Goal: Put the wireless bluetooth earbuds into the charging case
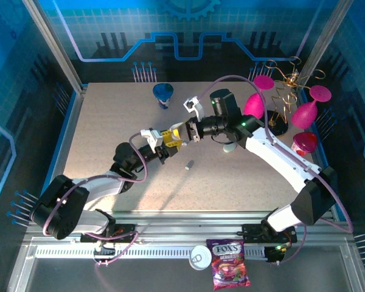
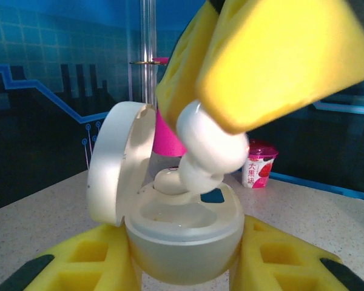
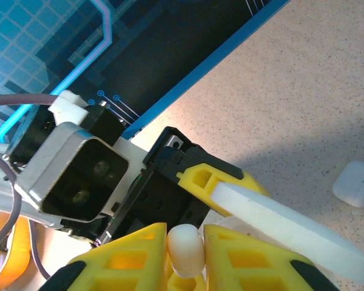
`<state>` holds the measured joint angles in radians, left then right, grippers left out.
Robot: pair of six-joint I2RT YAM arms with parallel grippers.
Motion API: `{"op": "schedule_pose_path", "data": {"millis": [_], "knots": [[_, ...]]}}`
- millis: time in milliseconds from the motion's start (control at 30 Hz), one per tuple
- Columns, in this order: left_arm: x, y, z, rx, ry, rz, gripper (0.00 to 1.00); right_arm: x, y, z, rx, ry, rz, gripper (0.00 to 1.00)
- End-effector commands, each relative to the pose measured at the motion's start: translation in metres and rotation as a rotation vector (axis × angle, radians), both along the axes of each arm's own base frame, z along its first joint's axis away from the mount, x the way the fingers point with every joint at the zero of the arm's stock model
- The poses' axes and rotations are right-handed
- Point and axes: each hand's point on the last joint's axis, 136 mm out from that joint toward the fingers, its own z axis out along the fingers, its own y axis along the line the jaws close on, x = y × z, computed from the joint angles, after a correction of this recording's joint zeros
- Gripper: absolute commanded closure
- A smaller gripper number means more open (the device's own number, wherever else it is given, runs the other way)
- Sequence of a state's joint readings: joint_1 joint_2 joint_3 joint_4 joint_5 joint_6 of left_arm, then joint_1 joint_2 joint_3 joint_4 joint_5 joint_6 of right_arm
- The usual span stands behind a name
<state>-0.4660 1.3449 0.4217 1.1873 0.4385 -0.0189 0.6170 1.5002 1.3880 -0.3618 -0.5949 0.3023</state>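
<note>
The right gripper (image 3: 187, 257) pinches a white earbud (image 2: 213, 144) at the mouth of the open case (image 2: 183, 233), which the left gripper (image 2: 187, 257) clamps by its sides, held up off the counter (image 1: 109, 121) with its lid (image 2: 116, 162) swung back. A second case (image 3: 353, 183), closed, lies on the counter nearby. Pink goblets (image 1: 306, 114) stand at the counter's far right.
</note>
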Motion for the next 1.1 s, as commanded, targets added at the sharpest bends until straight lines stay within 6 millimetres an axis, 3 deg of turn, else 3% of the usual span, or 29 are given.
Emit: {"op": "schedule_pose_path", "data": {"millis": [0,467,700,1067], "knots": [[-0.004,0.003,0.014,-0.012,-0.065,0.015,0.73,0.001,0.005,-0.002,-0.035,-0.018,0.002,0.80],[-0.003,0.010,0.021,-0.023,-0.086,0.061,0.73,-0.003,0.010,-0.020,-0.088,0.033,0.002,0.80],[0.000,0.011,0.019,-0.020,-0.085,0.079,0.73,-0.008,0.009,-0.017,-0.062,0.062,-0.004,0.80],[-0.003,0.010,0.023,-0.027,-0.094,0.060,0.73,0.008,0.005,-0.037,-0.133,0.110,-0.085,0.74]]}}
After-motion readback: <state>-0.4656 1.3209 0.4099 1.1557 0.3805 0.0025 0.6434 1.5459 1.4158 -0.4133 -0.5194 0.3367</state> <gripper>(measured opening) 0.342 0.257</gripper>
